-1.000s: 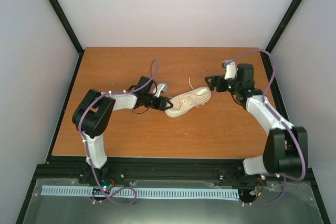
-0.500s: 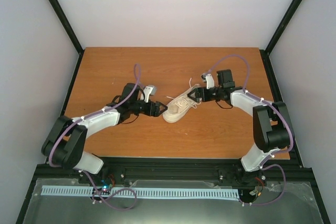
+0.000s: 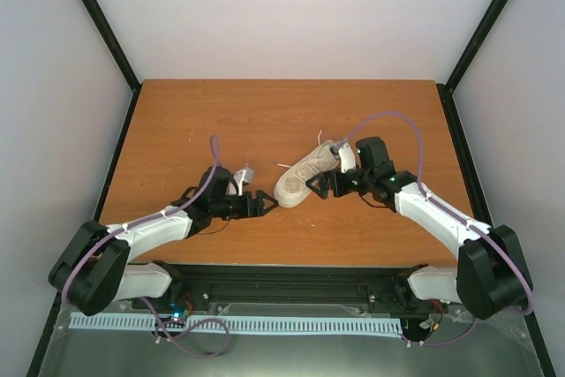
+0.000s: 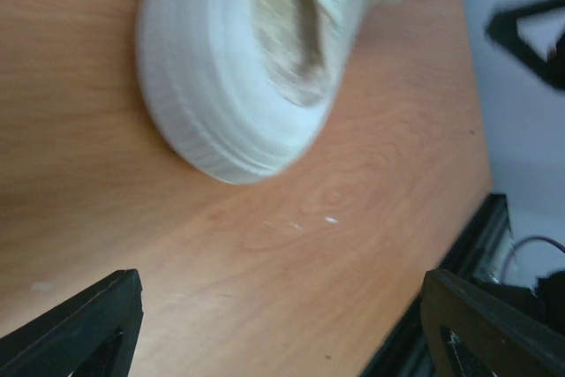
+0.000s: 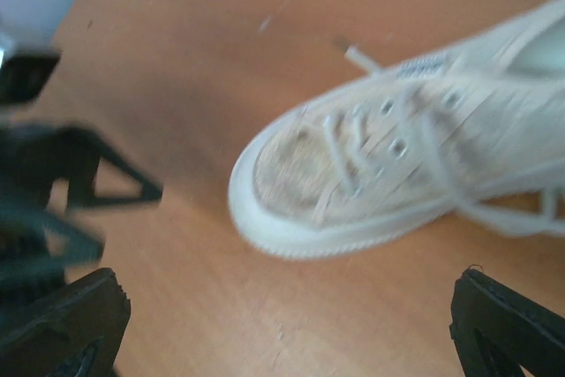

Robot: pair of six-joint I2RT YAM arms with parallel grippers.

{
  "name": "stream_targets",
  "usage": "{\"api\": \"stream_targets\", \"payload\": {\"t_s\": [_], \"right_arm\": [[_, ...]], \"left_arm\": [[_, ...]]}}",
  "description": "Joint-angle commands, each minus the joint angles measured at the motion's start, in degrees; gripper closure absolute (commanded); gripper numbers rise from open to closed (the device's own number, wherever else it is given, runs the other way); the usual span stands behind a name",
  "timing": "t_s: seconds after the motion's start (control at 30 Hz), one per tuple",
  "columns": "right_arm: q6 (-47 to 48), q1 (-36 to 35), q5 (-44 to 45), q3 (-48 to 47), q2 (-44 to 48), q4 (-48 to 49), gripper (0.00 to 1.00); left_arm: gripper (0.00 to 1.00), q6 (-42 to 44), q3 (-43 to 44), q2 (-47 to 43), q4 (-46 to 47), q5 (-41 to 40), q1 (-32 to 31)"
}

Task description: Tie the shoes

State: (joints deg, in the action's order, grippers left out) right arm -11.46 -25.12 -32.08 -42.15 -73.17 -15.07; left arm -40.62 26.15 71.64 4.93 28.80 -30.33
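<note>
Shoe (image 3: pixel 305 179) lay mid-frame on the surface (image 3: pixel 203 121) w/ laces (image 5: pixel 353 152) loose. We had left jaws lower left of the toe (image 3: pixel 284 193), right jaws just right, both open & empty. Approach step, we judged; nxt each must pinch a lace end.

A single cream low-top canvas sneaker (image 3: pixel 303 177) stands upright on its pale ribbed sole (image 4: pixel 190 108), a little right of the middle of the wooden table (image 3: pixel 177 121); it lies diagonally, toe toward the near left, heel toward the far right; its thin white laces (image 5: pixel 360 59) are untied, loose ends trailing off its far side.
</note>
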Motion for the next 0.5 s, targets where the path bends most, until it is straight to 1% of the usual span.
{"api": "stream_targets", "payload": {"t_s": [0.0, 0.07, 0.17, 0.23, 0.33, 0.4, 0.47], "right_arm": [[-2.21, 0.62, 12.71, -6.19, -2.7, 2.35, 0.0], [-2.27, 1.71, 15.46, -10.65, -7.83, 2.35, 0.0], [-2.07, 4.84, 16.53, -17.03, -14.93, 2.98, 0.0], [-1.46, 6.59, 16.88, -22.87, -20.17, 2.05, 0.0], [0.03, 7.11, 20.22, -29.73, -27.25, -1.71, 0.0], [1.21, 7.39, 19.57, -32.02, -30.42, -1.8, 0.0], [1.91, 8.31, 14.41, -33.13, -33.09, 0.02, 0.0]], "left_arm": [[0.12, -5.96, 2.76, 1.87, 5.5, -0.61, -7.51], [0.12, -6.83, 4.77, 4.52, 6.44, -2.31, -11.16], [0.11, -7.78, 7.15, 8.45, 8.13, -4.33, -14.99], [0.11, -8.59, 8.45, 11.69, 10.86, -4.75, -16.83], [0.1, -9.16, 12.43, 18.5, 13.82, -5.49, -18.8], [0.1, -9.44, 15.45, 23.46, 15.28, -5.45, -19.35], [0.1, -9.8, 17.28, 26.94, 17.52, -4.92, -19.41]]}}
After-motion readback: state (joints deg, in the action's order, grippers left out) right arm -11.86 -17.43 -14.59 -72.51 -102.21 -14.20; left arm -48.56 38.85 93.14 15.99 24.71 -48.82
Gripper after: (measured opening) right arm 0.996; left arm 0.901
